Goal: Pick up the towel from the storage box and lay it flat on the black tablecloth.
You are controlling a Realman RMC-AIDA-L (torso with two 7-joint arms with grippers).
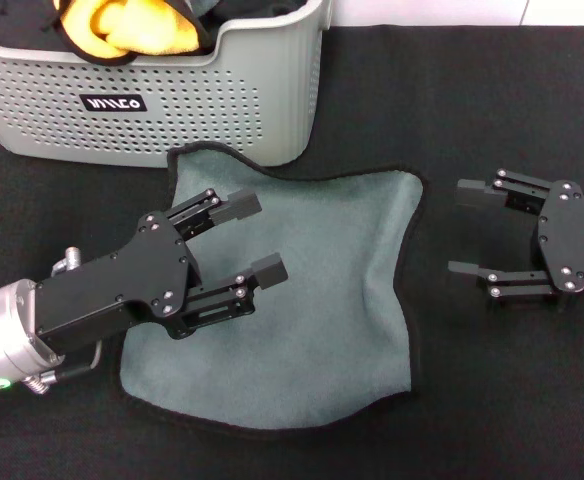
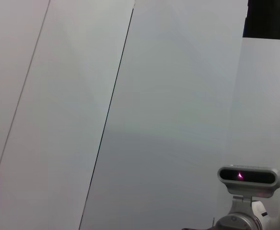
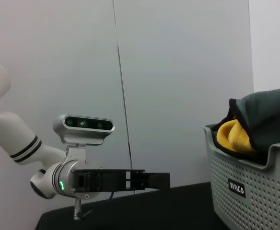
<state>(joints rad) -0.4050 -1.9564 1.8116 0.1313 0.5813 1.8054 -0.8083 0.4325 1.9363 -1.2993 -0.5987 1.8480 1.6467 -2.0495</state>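
End effector of the left arm (image 1: 254, 237) hangs over the left part of the towel (image 1: 322, 300), its two fingers spread apart and holding nothing; from the right wrist view the same end effector (image 3: 149, 180) shows side-on above the dark surface. The right end effector (image 1: 469, 228) sits just past the towel's right edge, over bare cloth, its fingers likewise parted and empty, pointing toward the towel. The towel lies spread on the black tablecloth (image 1: 492, 100), grey-green side up, mostly flat with a few soft folds and a wavy right border, its black stitched edge visible all round. Its far left corner reaches the foot of the storage box (image 1: 172, 110), which stands at the far left of the surface. Inside the box lie a bunched yellow-orange cloth (image 1: 122, 28) with a dark edge and some dark fabric (image 3: 269, 112).
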